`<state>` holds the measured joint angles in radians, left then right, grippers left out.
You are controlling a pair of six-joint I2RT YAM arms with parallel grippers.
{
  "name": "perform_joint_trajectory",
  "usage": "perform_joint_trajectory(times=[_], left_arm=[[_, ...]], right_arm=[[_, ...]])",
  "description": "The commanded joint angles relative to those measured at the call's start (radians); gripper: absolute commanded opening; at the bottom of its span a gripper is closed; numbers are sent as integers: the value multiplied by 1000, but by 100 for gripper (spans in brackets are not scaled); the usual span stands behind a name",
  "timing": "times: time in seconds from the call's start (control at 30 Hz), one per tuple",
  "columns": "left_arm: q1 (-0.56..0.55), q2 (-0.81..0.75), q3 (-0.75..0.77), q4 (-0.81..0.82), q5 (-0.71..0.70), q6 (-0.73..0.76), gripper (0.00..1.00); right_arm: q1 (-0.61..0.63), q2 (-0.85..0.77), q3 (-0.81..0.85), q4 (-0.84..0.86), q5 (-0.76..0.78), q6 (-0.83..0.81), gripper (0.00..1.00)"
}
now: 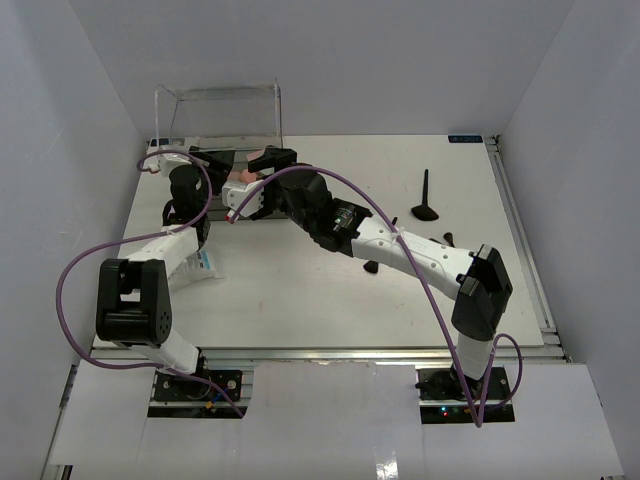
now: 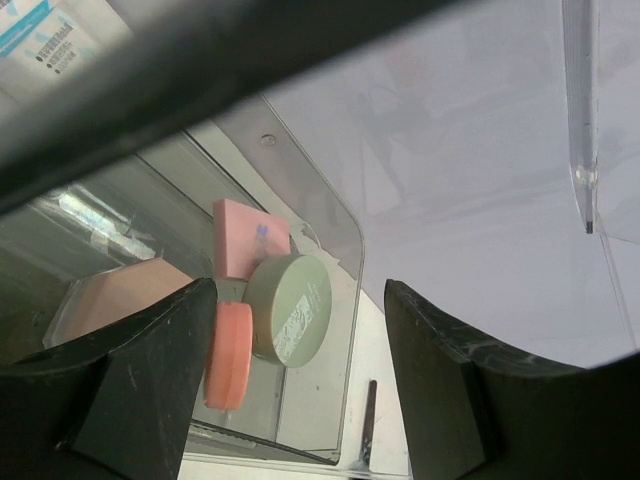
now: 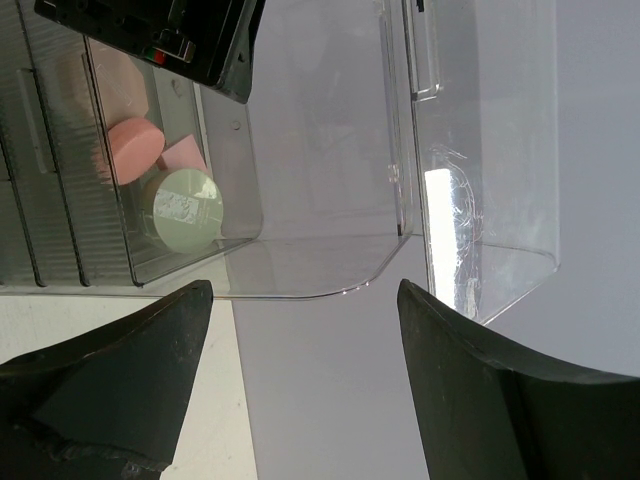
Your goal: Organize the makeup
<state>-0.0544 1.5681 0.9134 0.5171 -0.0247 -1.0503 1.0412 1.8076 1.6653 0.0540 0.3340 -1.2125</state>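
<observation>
Makeup lies inside the clear plastic box (image 1: 215, 110) at the back left of the table. Through its wall I see a grey-green disc (image 2: 290, 308), a round pink disc (image 2: 228, 355) and a small pink rectangular palette (image 2: 248, 235). My left gripper (image 2: 300, 390) hangs at the box, open, with nothing between its fingers; the pink disc sits close beside the left finger (image 2: 150, 380). A slim brush (image 2: 368, 420) lies on the table beyond the box wall. My right gripper (image 3: 305, 390) is open and empty just outside the box's rounded edge. A black brush (image 1: 427, 195) stands apart on the right.
A white printed packet (image 1: 197, 262) lies beside the left arm. Small black items (image 1: 447, 238) sit by the right arm's forearm. Both arms crowd the box's front. White walls enclose the table on three sides.
</observation>
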Motion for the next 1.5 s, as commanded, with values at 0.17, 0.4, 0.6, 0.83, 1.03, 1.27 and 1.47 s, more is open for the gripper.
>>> perform_joint_trajectory(times=[0.17, 0.4, 0.6, 0.83, 1.03, 1.27, 1.47], left_arm=[[-2, -128, -57, 9, 101, 15, 76], [-2, -272, -220, 9, 103, 12, 76], [-2, -389, -313, 24, 123, 40, 76], [9, -486, -325, 25, 117, 42, 77], [20, -474, -274, 6, 111, 32, 78], [21, -480, -264, 9, 120, 26, 78], [25, -506, -283, -6, 134, 30, 78]], right_arm=[[2, -28, 13, 60, 11, 11, 81], [5, -36, 2, 52, 13, 19, 81], [6, -50, -24, 49, 13, 23, 81], [7, -68, -58, 41, 10, 31, 81], [10, -89, -99, 38, 11, 42, 82], [10, -133, -176, 20, -3, 70, 82], [10, -199, -286, -23, -26, 138, 82]])
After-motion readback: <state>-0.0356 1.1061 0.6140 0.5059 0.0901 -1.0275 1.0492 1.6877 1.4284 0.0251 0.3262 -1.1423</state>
